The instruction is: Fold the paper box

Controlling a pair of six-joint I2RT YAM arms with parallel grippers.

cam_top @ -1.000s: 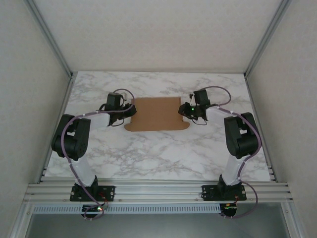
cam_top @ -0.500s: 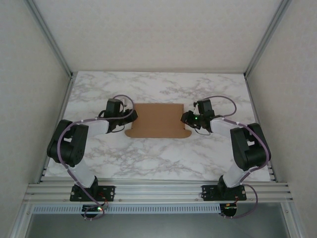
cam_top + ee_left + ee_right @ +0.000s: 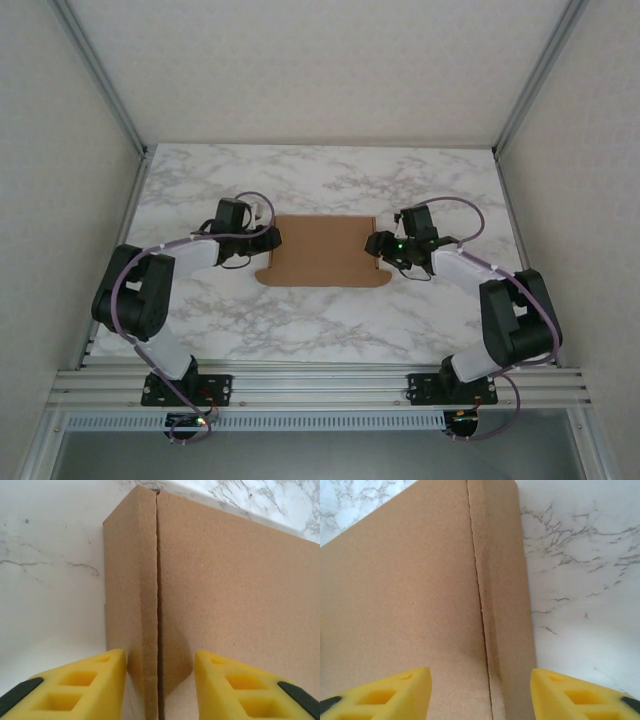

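Nothing readable anywhere in these shots, honestly. The paper box [image 3: 322, 250] is just plain brown cardboard with no print or label on the faces in view, and the marble-look table [image 3: 330, 330] has nothing on it but its grey veining.

Top external: fixed high behind the 2 arm bases [image 3: 185, 385], tilted down and forward, far enough to take in the marble table [image 3: 320, 330]. Left wrist: very near, looking past the left gripper [image 3: 160, 662] onto the paper box [image 3: 225, 595] — its left edge fold. Right wrist: equally near, past the right gripper [image 3: 480, 675], onto the right edge fold. Shared by all 3: that cardboard.
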